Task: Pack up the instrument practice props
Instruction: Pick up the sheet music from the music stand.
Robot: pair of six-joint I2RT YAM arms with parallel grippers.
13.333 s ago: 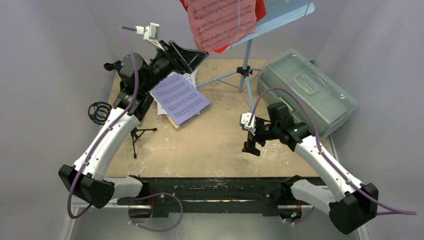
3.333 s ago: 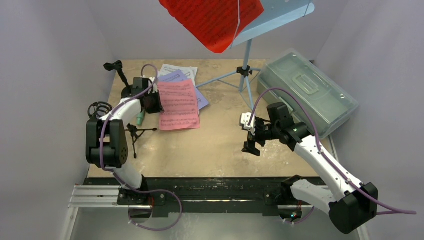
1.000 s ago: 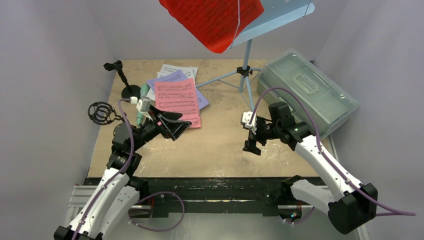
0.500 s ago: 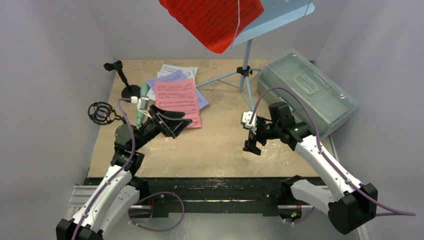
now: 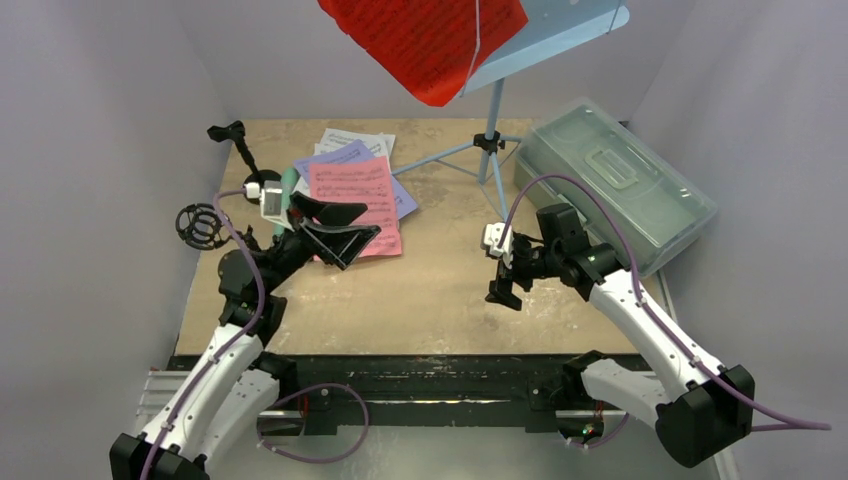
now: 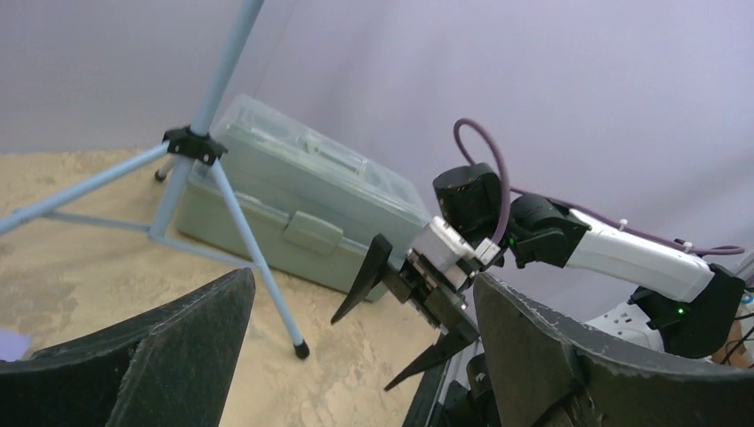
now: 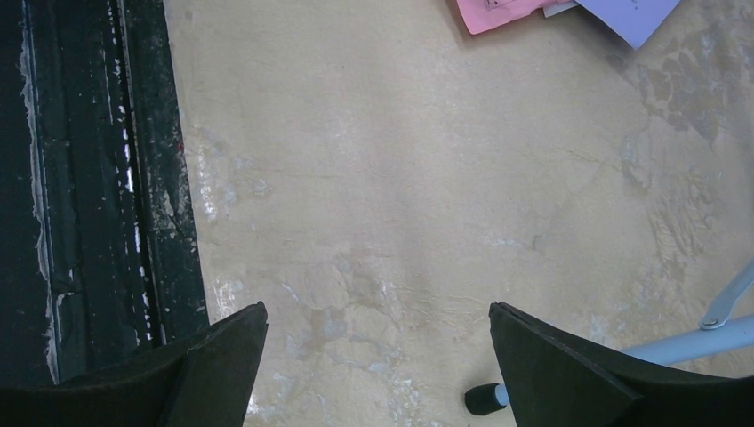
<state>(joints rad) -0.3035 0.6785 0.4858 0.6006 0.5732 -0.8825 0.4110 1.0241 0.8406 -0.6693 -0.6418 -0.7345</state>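
Our left tool [image 5: 358, 222] hangs empty with jaws wide apart, left of the music rack [image 5: 560, 30] and well above the pink sheet [image 5: 350, 195], which lies on the table [image 5: 430, 300] over the lilac sheet [image 5: 403, 203]. Our right tool [image 7: 375, 307], equally spread, holds nothing and hovers near the rack's feet. We judge that tugging the red sheet [image 5: 425, 40] off the rack could tip it on its thin legs, or let the flimsy paper slip.

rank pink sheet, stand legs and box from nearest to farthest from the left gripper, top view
1. pink sheet, below the left gripper, left side
2. stand legs, back middle
3. box, back right
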